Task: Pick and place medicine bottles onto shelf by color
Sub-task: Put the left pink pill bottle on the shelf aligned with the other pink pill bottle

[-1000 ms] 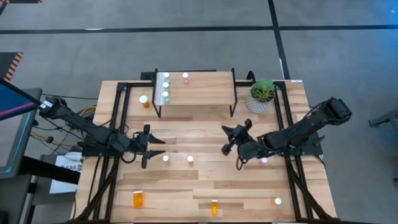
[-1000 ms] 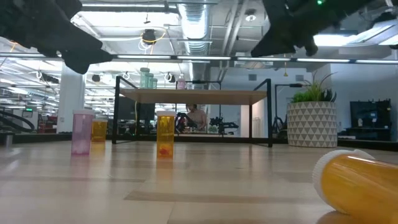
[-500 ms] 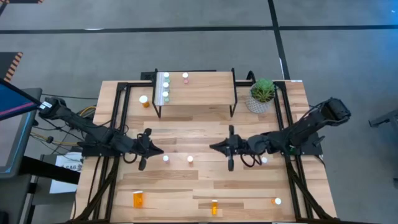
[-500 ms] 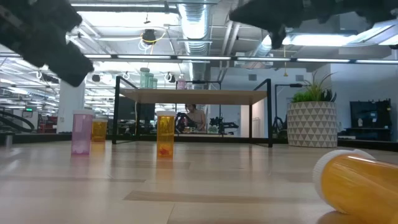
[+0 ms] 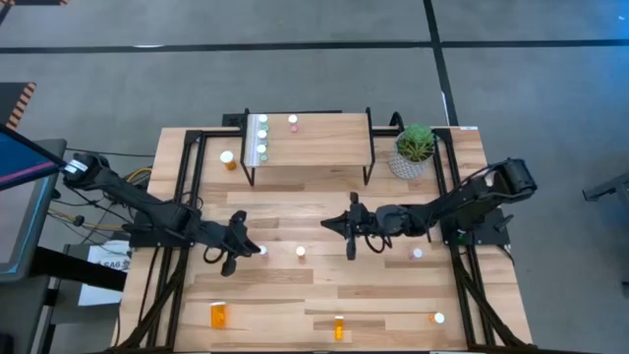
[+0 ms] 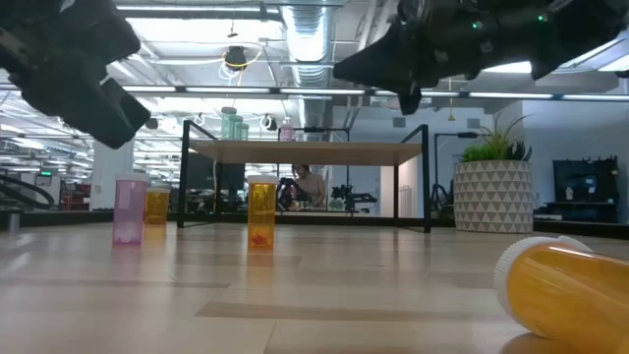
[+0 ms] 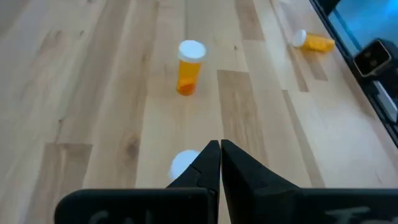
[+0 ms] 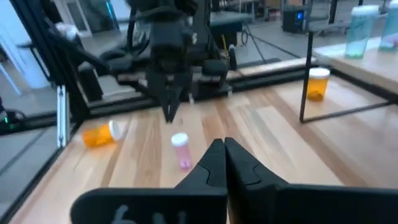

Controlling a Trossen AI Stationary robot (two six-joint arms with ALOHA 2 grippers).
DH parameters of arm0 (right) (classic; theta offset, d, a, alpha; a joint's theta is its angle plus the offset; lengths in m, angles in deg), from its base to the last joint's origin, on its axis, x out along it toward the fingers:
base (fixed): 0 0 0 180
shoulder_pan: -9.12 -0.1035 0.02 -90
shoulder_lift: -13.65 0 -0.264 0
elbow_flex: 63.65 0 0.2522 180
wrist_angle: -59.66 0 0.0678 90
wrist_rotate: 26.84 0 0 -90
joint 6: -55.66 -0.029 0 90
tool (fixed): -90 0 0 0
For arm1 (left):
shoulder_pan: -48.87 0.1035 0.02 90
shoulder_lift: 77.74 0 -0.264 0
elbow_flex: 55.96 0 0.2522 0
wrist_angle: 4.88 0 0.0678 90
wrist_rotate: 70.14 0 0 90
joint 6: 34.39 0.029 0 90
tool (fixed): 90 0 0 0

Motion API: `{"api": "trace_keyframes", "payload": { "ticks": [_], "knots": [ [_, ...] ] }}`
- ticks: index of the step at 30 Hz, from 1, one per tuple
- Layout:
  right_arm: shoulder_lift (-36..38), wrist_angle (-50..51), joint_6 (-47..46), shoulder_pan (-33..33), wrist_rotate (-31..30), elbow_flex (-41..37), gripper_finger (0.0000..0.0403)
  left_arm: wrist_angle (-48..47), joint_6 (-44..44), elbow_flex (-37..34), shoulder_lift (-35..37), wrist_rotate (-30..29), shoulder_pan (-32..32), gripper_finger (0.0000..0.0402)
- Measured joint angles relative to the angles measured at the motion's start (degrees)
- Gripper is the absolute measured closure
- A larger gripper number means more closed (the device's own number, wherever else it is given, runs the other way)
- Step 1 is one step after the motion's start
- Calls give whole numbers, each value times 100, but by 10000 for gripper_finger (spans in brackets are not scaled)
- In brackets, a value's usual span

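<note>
Both claws are fully closed and hold nothing: the left claw (image 5: 243, 250) hovers beside a white-capped bottle (image 5: 262, 251) mid-bench, the right claw (image 5: 339, 225) is near the shelf (image 5: 324, 147).

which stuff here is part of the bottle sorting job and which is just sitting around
Job: medicine bottles, e.g. pink bottle, orange bottle, green bottles already on the shelf; left gripper; right gripper.
Just there: potted plant.
</note>
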Motion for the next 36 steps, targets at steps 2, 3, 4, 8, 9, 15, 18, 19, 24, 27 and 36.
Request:
{"api": "trace_keyframes", "payload": {
  "ticks": [2, 3, 4, 8, 9, 15, 18, 19, 24, 27, 36],
  "knots": [
    [-1, 7, -2, 34, 20, 4, 398, -175, 78, 167, -172, 126, 0, 400],
    [-1, 17, -2, 44, 28, 4, 398, -261, 98, 241, -266, 168, 0, 397],
    [-1, 22, -2, 56, 30, 4, 398, -373, 112, 326, -343, 205, 0, 393],
    [-1, 22, 2, 52, 32, 4, 398, -926, 255, 676, -545, 219, 0, 365],
    [-1, 25, -2, 51, 35, 4, 398, -1062, 284, 737, -583, 207, 0, 356],
    [1, 74, -4, 51, 98, 4, 398, -1154, 337, 878, -841, 70, 0, 295],
    [1, 65, -21, 51, 143, 4, 398, -1131, 301, 879, -956, -96, 0, 266],
    [1, 65, -26, 51, 144, 4, 398, -1120, 272, 880, -992, -175, 0, 257],
    [1, 69, -113, 51, 168, 4, 398, -1134, 252, 880, -1052, -277, 0, 224],
    [1, 70, -124, 51, 168, 4, 398, -1133, 250, 880, -1052, -278, 0, 209],
    [1, 68, -164, 51, 167, 4, 398, -1110, 91, 880, -1050, -315, 0, 181]
  ]
}}
